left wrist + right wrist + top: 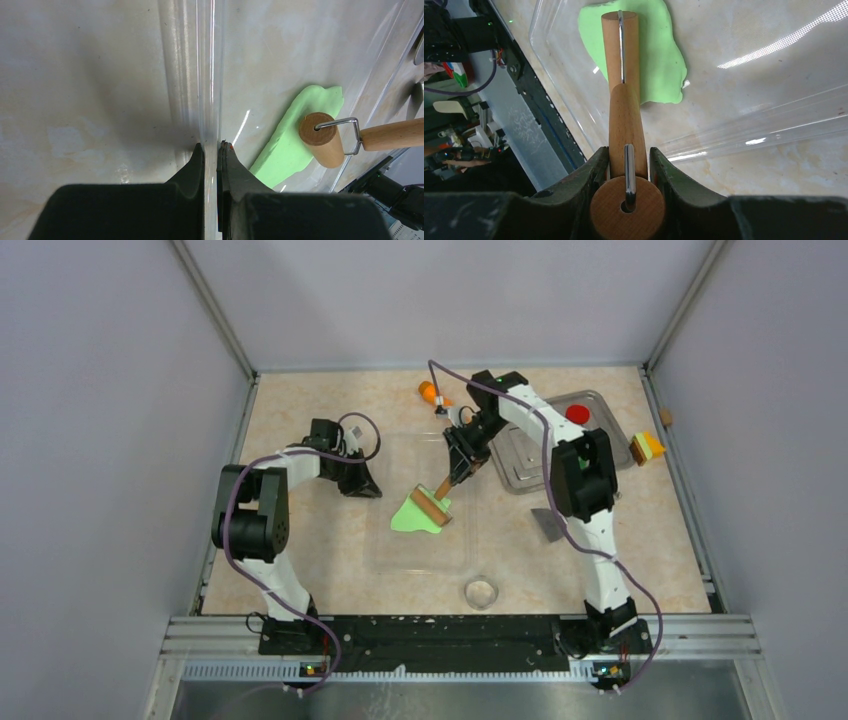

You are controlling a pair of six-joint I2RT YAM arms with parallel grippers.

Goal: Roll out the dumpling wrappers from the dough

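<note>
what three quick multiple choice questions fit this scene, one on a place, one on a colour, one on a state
1. The roller rests on: A the dough; B a plate; C a blue disc.
2. The disc on the metal tray is: A red; B blue; C black.
3. The right gripper is: A open; B shut on the roller's handle; C out of view.
Answers: 1 A, its drum lies across the green sheet. 2 A, red in the top view. 3 B, it clamps the wooden handle.
</note>
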